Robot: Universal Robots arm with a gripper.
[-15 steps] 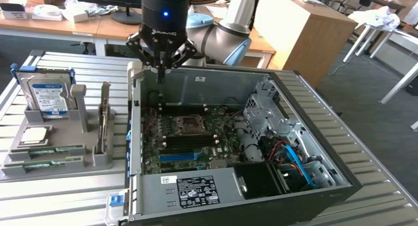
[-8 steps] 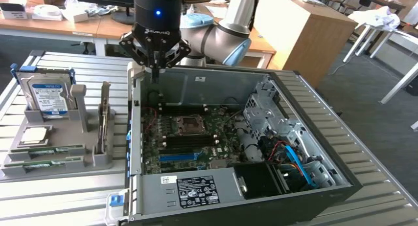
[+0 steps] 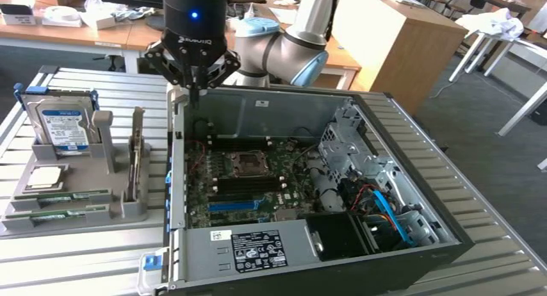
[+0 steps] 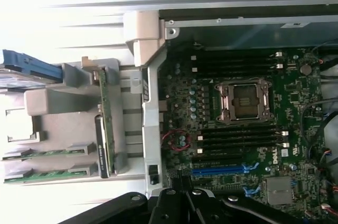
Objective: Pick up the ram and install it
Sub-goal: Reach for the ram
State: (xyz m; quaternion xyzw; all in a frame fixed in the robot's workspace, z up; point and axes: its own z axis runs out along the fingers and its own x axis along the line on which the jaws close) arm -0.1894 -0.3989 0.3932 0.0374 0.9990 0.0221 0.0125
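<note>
Two ram sticks (image 3: 64, 195) (image 3: 60, 214), long and green, lie in slots at the front of a grey holder tray (image 3: 86, 174) on the exterior view's left. The wrist view has them as ram sticks (image 4: 45, 154) (image 4: 45, 175) too. My gripper (image 3: 195, 91) hangs shut above the back left corner of the open computer case (image 3: 184, 116), with nothing between its fingers. It is well apart from the ram. Its dark fingers (image 4: 182, 187) point down over the motherboard (image 4: 237, 145) near the case wall. Black memory slots (image 4: 237, 137) run beside the CPU socket (image 4: 244, 100).
The tray also holds an upright hard drive (image 3: 60, 126), a square silver CPU chip (image 3: 45, 175) and an upright expansion card (image 3: 135, 158). Inside the case are a drive cage (image 3: 350, 148), cables (image 3: 385, 206) and a power supply (image 3: 256, 248). A slatted metal table (image 3: 86, 270) carries everything.
</note>
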